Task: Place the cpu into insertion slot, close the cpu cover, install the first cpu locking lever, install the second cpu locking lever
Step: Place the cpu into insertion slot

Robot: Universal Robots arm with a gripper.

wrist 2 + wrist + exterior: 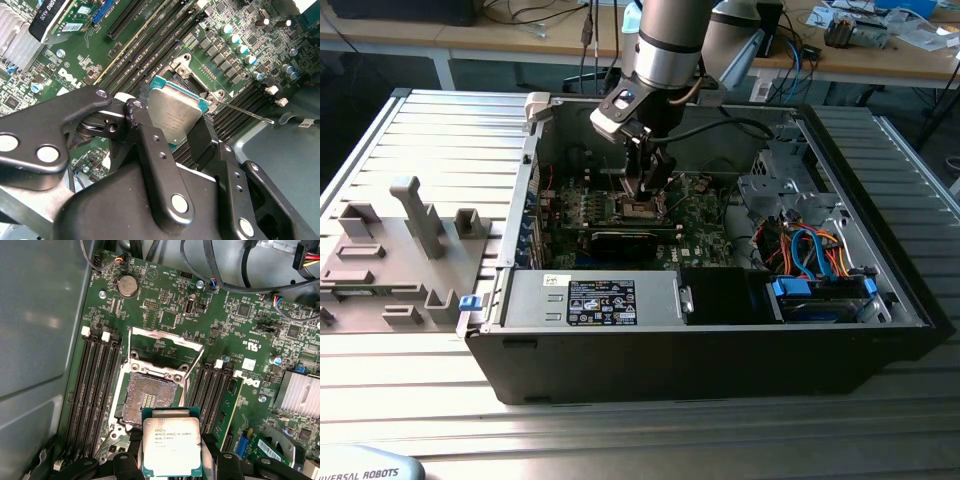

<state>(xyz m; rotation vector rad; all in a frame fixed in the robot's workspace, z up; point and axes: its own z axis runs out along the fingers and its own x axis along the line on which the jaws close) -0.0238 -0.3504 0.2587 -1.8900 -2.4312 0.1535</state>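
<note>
Gripper (pixel 172 461) clamps lettered cpu (pixel 171 444); insertion slot (pixel 149 397) open.

a workshop-like lab: open computer case (pixel 720 360) on ribbed metal table (pixel 620 440), cable-strewn workbenches (pixel 910 62) behind.

The arm (pixel 665 40) I watched was silver-grey; its end effector (pixel 173 125) was matte black (round silver screws (pixel 179 202) dotted the links).

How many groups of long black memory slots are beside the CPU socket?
2. One slot group lies along one side of the insertion slot, the other along the opposite side; the held cpu may hide more.
</note>
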